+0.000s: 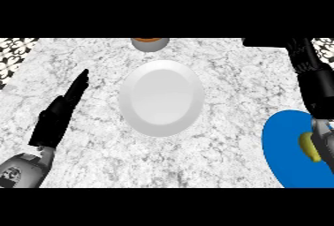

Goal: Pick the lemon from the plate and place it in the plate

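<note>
A yellow-green lemon lies on the blue plate at the right edge of the counter. A white plate sits in the middle with nothing on it. My right hand stretches up along the right edge, its straight fingers pointing to the far side, well past the lemon. The lemon lies just left of that arm's grey wrist, and the wrist hides part of it. My left hand rests open at the left, fingers up, about a hand's width from the white plate.
A grey bowl with something orange inside stands at the far edge, just behind the white plate. Patterned tiles show at the far corners. Bare marble counter lies between the plates and the near edge.
</note>
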`<state>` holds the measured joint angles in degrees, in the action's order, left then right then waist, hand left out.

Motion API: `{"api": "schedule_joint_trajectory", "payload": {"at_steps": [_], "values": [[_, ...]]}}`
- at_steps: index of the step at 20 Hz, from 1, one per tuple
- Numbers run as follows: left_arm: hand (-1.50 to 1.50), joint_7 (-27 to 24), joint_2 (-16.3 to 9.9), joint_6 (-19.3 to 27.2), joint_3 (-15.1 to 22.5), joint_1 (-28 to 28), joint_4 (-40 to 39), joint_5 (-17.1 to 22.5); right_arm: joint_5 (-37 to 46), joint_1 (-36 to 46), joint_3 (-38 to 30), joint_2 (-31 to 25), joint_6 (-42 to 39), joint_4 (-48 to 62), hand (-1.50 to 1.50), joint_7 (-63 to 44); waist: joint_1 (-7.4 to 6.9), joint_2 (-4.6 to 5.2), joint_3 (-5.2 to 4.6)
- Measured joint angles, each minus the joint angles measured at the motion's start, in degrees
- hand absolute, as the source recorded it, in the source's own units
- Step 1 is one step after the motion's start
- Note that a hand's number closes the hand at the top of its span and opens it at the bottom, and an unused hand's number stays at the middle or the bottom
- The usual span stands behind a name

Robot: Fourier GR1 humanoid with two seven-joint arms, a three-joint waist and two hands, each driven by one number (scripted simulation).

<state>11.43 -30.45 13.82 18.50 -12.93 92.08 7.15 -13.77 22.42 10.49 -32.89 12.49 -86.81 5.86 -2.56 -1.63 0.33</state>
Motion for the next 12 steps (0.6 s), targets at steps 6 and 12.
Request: {"api": "schedule_joint_trajectory", "payload": {"at_steps": [6, 12], "values": [[0.00, -4.3, 0.5, -1.2, -6.5, -1.9, 0.3, 2.4, 6.0, -0.8, 4.8, 4.6, -0.6, -1.1, 1.50, 7.6, 1.68, 1.33, -0.27], [0.00, -5.2, 1.6, -1.9, -8.4, -2.4, 1.2, 5.1, 24.4, -6.3, 6.5, 1.7, 15.5, 7.7, -1.50, 4.4, 2.89, 1.67, -0.66]]}}
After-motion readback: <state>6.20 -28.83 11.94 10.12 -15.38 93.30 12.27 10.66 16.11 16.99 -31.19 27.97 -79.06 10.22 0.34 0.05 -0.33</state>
